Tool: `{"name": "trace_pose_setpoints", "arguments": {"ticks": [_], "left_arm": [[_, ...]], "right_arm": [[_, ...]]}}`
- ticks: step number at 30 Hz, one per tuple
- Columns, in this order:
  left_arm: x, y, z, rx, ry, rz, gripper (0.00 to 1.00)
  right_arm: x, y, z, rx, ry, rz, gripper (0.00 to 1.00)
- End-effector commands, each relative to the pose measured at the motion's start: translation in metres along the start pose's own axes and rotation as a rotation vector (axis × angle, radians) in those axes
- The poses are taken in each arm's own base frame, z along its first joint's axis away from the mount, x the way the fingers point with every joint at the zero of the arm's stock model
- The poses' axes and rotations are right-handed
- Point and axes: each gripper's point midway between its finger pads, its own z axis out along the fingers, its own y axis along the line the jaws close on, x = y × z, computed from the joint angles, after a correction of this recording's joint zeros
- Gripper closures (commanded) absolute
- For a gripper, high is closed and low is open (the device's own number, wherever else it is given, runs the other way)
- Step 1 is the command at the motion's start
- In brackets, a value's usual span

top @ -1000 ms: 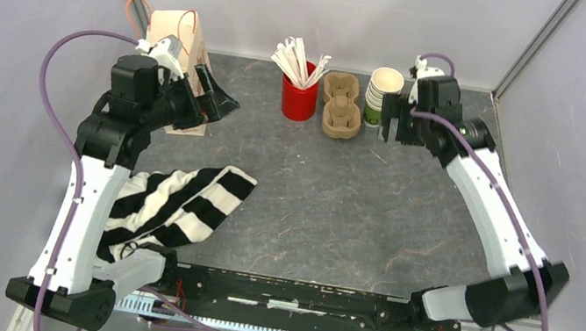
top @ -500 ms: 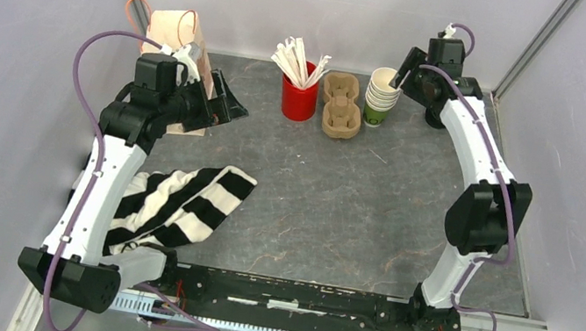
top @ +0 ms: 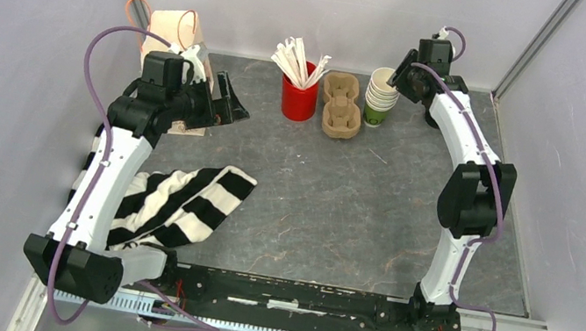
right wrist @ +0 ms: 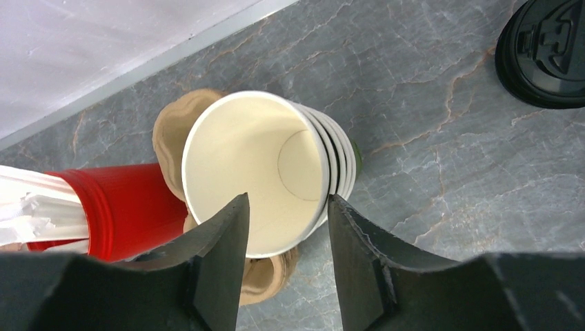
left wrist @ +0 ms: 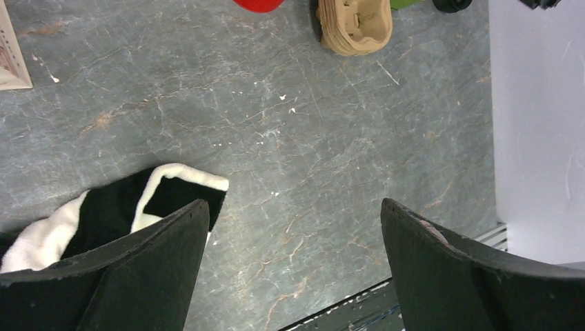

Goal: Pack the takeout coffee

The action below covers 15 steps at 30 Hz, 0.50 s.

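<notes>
The takeout coffee is out of view. My right gripper (top: pixel 394 78) (right wrist: pixel 284 201) hangs over a stack of lidless mostly white cups (top: pixel 379 97) (right wrist: pixel 262 165) at the back of the table. Its jaws are partly closed but still apart. One fingertip (right wrist: pixel 231 214) lies over the top cup's cream inside and the other sits just outside its right rim, without a visible grip. A black lid (right wrist: pixel 545 52) lies on the table right of the stack; no cup shows under it. My left gripper (top: pixel 231 103) (left wrist: pixel 293 210) is wide open over bare table, holding nothing.
A brown paper bag (top: pixel 176 30) stands at the back left, behind the left gripper. A red cup of wrapped sticks (top: pixel 298 95) and a cardboard cup carrier (top: pixel 341 107) stand left of the stack. A black-and-white striped cloth (top: pixel 177 201) lies front left.
My right arm swung from in front of the cup stack up and back over it, and its jaws narrowed. The left arm shifted slightly right, still open.
</notes>
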Motion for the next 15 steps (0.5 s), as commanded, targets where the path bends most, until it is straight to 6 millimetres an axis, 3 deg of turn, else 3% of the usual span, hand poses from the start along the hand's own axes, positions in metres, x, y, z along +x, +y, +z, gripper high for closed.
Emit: {"name": "trace_pose_setpoints", "arguments": {"ticks": [1, 15], "left_arm": [[-0.015, -0.003, -0.006, -0.019, -0.033, 0.119, 0.00], [-0.011, -0.005, -0.005, -0.028, -0.021, 0.150, 0.00]], "right_arm": [[-0.036, 0.015, -0.001, -0.023, -0.116, 0.045, 0.54], [-0.031, 0.008, 0.010, 0.016, -0.105, 0.045, 0.72]]}}
